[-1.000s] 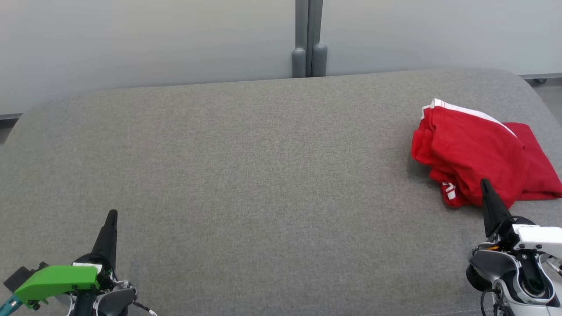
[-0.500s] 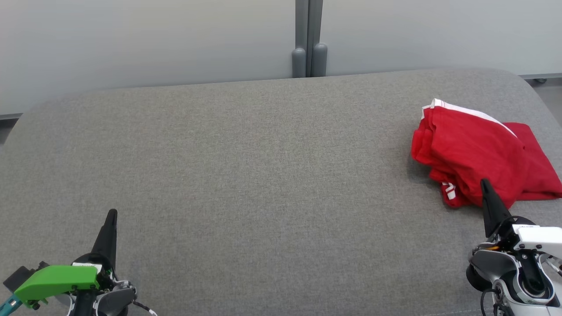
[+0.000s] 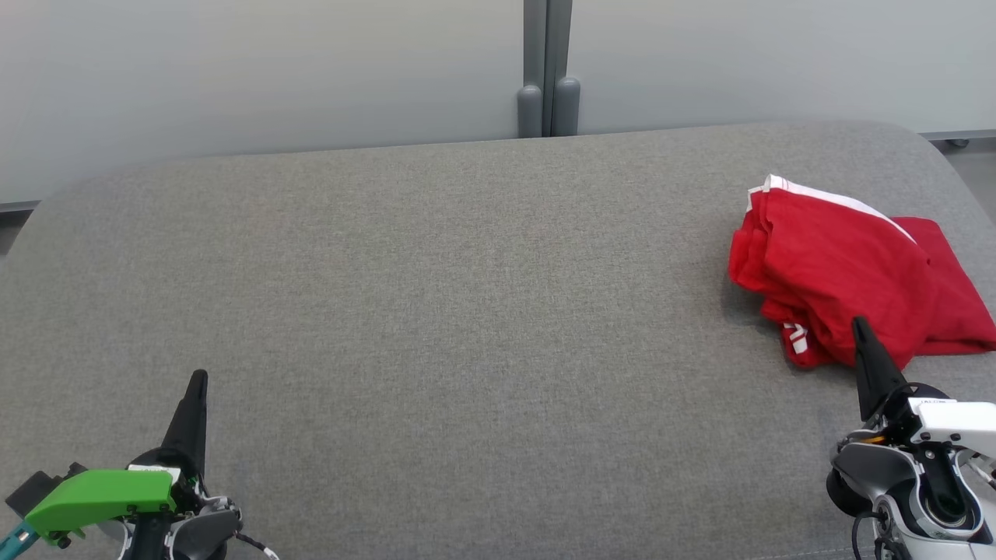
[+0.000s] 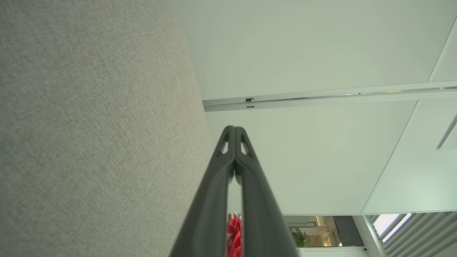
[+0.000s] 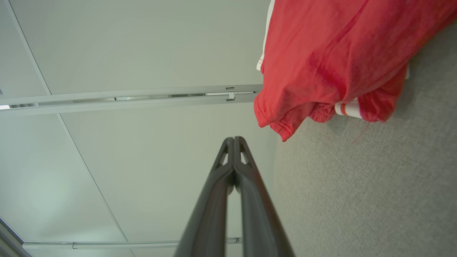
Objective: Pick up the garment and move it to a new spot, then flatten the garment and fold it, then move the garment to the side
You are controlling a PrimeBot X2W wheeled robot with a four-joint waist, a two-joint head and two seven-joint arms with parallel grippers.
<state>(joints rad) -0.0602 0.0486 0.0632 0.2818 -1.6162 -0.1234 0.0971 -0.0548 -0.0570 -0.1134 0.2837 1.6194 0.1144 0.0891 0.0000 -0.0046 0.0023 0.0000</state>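
Both pincers are fully closed and hold nothing. The right gripper (image 3: 858, 323) sits at the lower right of the head view, its two dark fingers pressed together at the tips, with a gap nearer the base. The tip points at the near edge of the red garment (image 3: 840, 264). In the right wrist view the joined tips stand close to the cloth's hanging hem but apart from it, with a gap between them, so nothing is touched or pinched there.

The left gripper (image 3: 201, 379) is at the lower left, over bare fabric, with its fingers likewise shut tight against each other – the left wrist view shows them meeting at the tips. It is well apart from the garment, and a sliver of red shows far off between its finger bases in that view. A green cover (image 3: 101, 498) sits on its wrist.

The garment lies in a loose, crumpled heap at the right end of the grey upholstered surface (image 3: 467, 295), near that surface's right edge. It is red with white striped trim along its far edge and at a fold near the front. Pale wall panels (image 3: 272, 70) rise behind the surface, joined by a grey post (image 3: 548, 70)
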